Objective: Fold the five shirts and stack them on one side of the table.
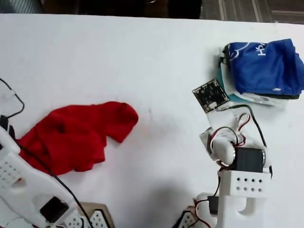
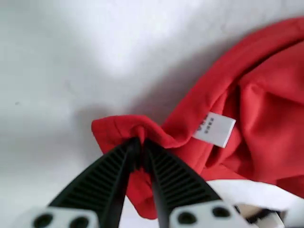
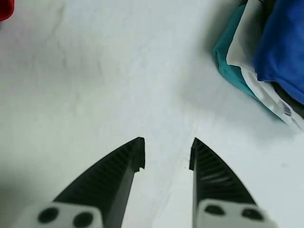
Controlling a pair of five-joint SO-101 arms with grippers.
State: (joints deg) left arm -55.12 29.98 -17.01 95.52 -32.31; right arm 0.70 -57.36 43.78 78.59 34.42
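A crumpled red shirt lies on the white table at the front left. My left gripper is shut on a pinched fold of the red shirt near its white neck label; the left arm sits at the shirt's left edge. At the right back, a stack of folded shirts has a blue one on top. My right gripper hangs open over bare table, a short way from that stack. The right arm stands just in front of the stack.
Cables run along both arms. A small circuit board on the right arm faces up beside the stack. The table's middle and back left are bare white surface. Arm bases stand at the front edge.
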